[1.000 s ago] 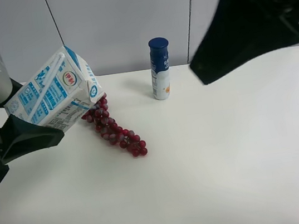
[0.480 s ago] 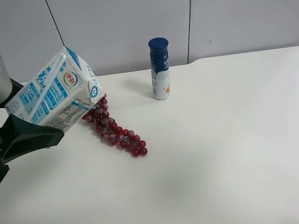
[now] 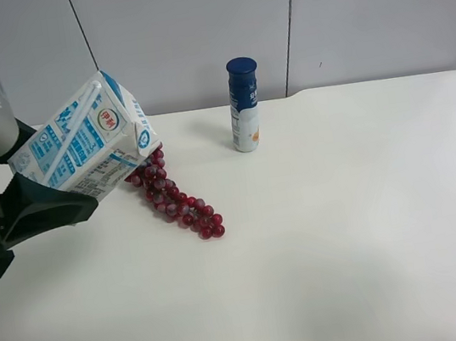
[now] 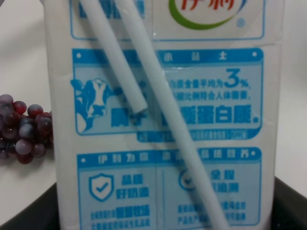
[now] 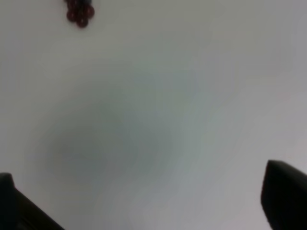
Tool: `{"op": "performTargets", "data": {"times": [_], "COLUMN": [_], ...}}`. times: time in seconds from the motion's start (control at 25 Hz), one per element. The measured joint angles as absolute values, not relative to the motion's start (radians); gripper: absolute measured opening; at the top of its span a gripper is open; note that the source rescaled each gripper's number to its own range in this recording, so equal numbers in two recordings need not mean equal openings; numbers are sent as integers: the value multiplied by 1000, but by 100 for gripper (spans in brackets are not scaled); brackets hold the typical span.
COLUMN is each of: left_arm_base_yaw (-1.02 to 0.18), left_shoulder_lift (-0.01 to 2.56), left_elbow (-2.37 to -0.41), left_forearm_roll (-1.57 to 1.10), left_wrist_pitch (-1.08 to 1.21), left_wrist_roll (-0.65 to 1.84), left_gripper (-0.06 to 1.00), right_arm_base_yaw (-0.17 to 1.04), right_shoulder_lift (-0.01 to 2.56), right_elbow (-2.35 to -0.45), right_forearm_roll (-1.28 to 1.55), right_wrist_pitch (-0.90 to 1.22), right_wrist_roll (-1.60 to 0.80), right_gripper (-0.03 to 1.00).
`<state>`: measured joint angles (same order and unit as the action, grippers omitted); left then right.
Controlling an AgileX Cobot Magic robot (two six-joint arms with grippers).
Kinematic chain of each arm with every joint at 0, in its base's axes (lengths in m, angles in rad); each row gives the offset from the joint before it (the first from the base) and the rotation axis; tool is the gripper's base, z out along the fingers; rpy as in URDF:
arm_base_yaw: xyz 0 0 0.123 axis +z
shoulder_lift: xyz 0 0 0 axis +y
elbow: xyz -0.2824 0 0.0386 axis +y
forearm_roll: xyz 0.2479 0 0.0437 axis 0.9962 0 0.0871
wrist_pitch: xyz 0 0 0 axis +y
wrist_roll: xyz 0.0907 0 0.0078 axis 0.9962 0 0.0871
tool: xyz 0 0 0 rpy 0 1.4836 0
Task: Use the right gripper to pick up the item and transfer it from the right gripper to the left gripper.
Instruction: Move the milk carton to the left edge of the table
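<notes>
Your left hand [image 3: 45,208] gripped the tilted milk carton [image 3: 87,144], grapes [image 3: 177,204] just beyond; your right hand [image 5: 151,201] hung wide open, empty, above worktop [image 5: 153,120].

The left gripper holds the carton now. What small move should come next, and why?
Probably only a steady hold. The left gripper is shut on the carton, which hangs tilted above the table near the grapes. The right gripper is away from it, over the table, jaws open and holding nothing, so the transfer looks done.
</notes>
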<state>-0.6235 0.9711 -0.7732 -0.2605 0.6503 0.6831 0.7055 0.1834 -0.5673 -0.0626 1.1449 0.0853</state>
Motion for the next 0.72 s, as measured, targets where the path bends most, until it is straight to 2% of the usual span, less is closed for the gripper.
{"op": "performTargets", "data": {"times": [0.2,0.72], "left_arm_base_yaw": [-624,-624], "left_shoulder_lift": [971,971], "left_elbow": [-773,-773], "left_forearm_roll": [-260,-263], "left_wrist_pitch": [650,649], "left_wrist_roll": [683,683], "left_gripper": [1,1], "right_arm_base_yaw": [706,706], "right_shoulder_lift": [85,80], "right_elbow": [-502,-494], "right_forearm_roll": [-33,-14], "right_wrist_pitch": [1088,1067], "right_wrist_roll": [86,80], "right_gripper": [98,98]}}
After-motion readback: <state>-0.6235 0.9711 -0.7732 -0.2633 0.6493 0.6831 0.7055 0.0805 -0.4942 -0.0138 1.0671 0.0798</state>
